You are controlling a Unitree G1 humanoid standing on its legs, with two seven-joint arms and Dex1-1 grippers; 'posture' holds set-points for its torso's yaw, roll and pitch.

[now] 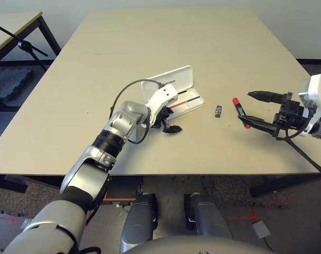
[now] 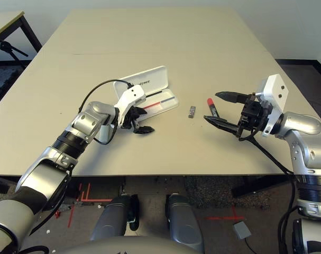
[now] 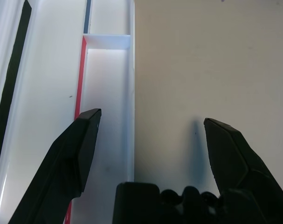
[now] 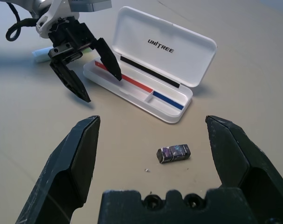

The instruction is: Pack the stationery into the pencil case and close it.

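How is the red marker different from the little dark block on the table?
The red marker is long and thin; the little dark block is short and stubby. The marker is bright red with a black part; the block is dark and a bit shiny. The marker lies by the right gripper; the block lies closer to the white pencil case. Both lie flat on the table, outside the open case.

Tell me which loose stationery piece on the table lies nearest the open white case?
The tiny dark block; the red marker lies farther toward the right gripper.
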